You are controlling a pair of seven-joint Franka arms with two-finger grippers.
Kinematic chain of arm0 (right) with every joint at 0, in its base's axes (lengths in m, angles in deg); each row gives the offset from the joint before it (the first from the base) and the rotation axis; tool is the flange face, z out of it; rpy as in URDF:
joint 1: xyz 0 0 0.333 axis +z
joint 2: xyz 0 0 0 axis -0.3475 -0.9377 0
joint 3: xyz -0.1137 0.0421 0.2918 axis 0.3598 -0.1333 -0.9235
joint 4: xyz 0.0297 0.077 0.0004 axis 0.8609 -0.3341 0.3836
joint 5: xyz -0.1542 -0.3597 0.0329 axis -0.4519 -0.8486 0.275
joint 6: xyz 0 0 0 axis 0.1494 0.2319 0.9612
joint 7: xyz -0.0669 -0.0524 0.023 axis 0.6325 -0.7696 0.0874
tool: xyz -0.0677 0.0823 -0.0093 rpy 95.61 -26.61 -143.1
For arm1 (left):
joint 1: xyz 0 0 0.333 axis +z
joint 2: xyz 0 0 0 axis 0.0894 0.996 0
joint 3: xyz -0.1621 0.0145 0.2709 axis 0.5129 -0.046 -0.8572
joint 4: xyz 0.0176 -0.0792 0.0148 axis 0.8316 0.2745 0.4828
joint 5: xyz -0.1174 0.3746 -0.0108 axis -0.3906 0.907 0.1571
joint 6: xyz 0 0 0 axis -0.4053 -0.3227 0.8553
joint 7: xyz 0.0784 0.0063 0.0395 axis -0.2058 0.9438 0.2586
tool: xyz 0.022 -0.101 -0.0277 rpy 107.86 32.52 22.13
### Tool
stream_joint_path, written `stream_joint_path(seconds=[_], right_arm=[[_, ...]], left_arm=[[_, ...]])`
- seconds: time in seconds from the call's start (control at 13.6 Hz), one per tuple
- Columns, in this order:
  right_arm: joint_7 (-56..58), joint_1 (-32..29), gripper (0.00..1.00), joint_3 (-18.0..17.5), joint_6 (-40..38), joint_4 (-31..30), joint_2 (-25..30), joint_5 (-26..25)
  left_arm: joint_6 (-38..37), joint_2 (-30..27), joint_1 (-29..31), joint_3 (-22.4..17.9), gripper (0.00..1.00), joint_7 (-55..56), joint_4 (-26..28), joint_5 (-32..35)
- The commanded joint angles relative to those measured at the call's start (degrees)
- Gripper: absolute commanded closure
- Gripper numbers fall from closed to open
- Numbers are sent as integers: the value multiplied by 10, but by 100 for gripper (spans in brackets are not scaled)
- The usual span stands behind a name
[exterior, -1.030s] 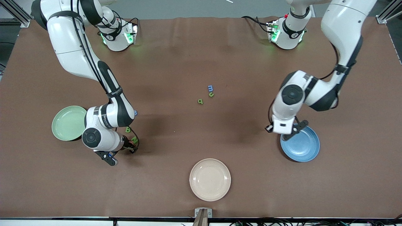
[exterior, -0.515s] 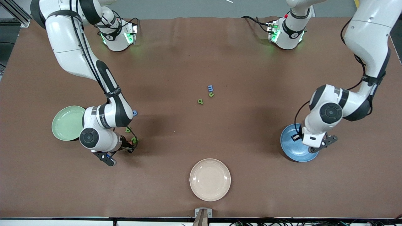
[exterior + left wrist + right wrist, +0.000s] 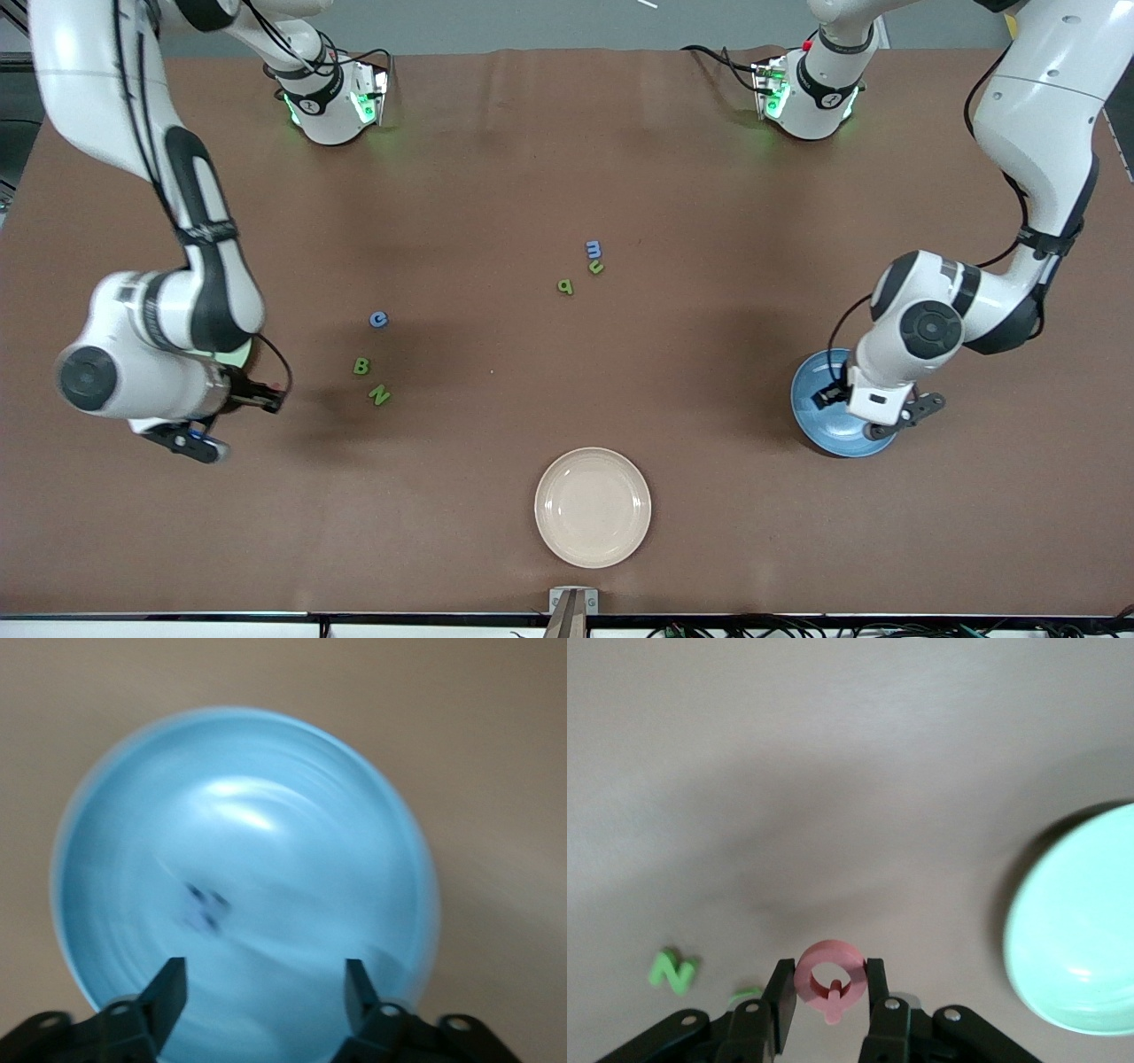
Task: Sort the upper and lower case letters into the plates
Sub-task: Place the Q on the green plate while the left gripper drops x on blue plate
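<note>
My right gripper (image 3: 830, 985) is shut on a pink capital Q (image 3: 830, 975), up over the bare table between the green N (image 3: 673, 973) and the mint green plate (image 3: 1081, 930). In the front view the right arm hides nearly all of that plate, and the right gripper (image 3: 268, 399) pokes out beside the arm. My left gripper (image 3: 266, 979) stands open above the blue plate (image 3: 266, 771) with nothing between its fingers. A small blurred letter (image 3: 204, 908) shows in that plate. The blue plate (image 3: 811, 416) lies at the left arm's end of the table.
Loose letters lie on the brown table: a blue c (image 3: 378, 319), a green B (image 3: 361, 366) and the green N (image 3: 379, 394), and mid-table a blue m (image 3: 594, 248), a green u (image 3: 596, 267) and a green q (image 3: 564, 286). A cream plate (image 3: 592, 554) sits near the front edge.
The right arm lifted the pink Q from beside the N and swung it toward the green plate. The left arm moved over the blue plate, and its gripper opened.
</note>
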Motion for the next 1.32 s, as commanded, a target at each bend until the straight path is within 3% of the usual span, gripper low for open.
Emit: stream_joint_path(seconds=[0.0, 0.15, 0.37, 0.81, 0.96, 1.25], right_arm=[[106, -54, 77, -9, 17, -129, 106, -8], [201, -105, 77, -9, 53, -187, 138, -9], [322, -169, 77, -9, 172, -275, 151, -9], [399, -225, 77, -10, 251, -293, 107, -9], [399, -225, 77, -10, 275, -302, 90, -8], [398, -222, 76, -12, 297, -316, 74, -4]], left_arm=[[-53, -29, -7, 84, 1, 82, 25, 6], [-53, -29, -7, 141, 3, 118, 45, 7], [-49, -26, -31, 197, 5, 155, 72, 8], [-39, 5, -190, 196, 16, 273, 74, 18], [-22, 24, -228, 192, 25, 293, 75, 20], [12, 49, -298, 152, 27, 358, 75, 64]])
